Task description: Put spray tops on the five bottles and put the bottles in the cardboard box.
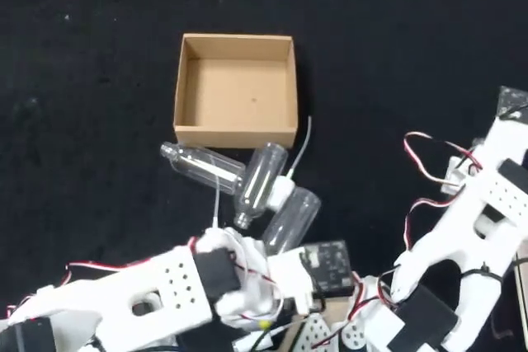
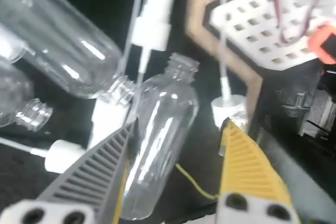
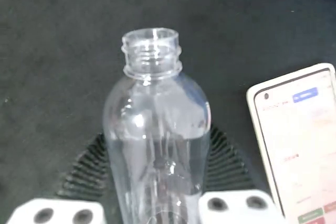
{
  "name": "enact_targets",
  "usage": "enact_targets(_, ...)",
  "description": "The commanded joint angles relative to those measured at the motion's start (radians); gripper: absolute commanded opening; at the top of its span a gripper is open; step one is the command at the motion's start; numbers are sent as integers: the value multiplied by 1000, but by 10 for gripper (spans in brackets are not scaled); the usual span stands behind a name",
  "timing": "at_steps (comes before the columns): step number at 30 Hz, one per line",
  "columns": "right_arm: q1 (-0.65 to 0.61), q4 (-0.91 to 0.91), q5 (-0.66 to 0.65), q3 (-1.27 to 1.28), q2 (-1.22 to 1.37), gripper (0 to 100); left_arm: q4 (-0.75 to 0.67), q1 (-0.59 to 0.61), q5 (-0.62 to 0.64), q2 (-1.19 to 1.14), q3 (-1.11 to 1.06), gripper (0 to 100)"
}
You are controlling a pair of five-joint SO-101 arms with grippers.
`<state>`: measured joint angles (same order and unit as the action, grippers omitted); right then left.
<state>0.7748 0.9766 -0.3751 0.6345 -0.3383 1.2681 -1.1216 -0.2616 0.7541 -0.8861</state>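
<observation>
The cardboard box (image 1: 238, 88) stands open and holds nothing. Just in front of it lie three clear uncapped bottles (image 1: 202, 166) (image 1: 260, 180) (image 1: 290, 218), with a white spray top (image 1: 280, 193) among them. My left gripper (image 2: 177, 127) is open, and one clear bottle (image 2: 157, 129) lies between its grey and yellow fingers, open neck pointing away. Loose spray tops (image 2: 155, 19) (image 2: 58, 156) (image 2: 228, 111) and two more bottles (image 2: 58, 40) (image 2: 21, 103) lie around it. My right gripper (image 3: 157, 140) is shut on a clear bottle (image 3: 155, 129) with an open neck.
A phone (image 3: 299, 140) lies on the black cloth beside the right gripper. The left arm (image 1: 165, 290) and the right arm (image 1: 470, 253) crowd the table's front edge. Black tabletop stretches left and right of the box.
</observation>
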Motion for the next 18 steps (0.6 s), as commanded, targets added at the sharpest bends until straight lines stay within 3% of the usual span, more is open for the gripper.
enact_targets(1,44,-18,-11,-77,1,75,-12,-58,18,-6,2,244)
enact_targets(9,48,-18,-11,-88,1,75,-29,-154,114,-6,-48,302)
enact_targets(18,48,-18,-11,-88,1,75,-232,-188,127,-6,-220,310)
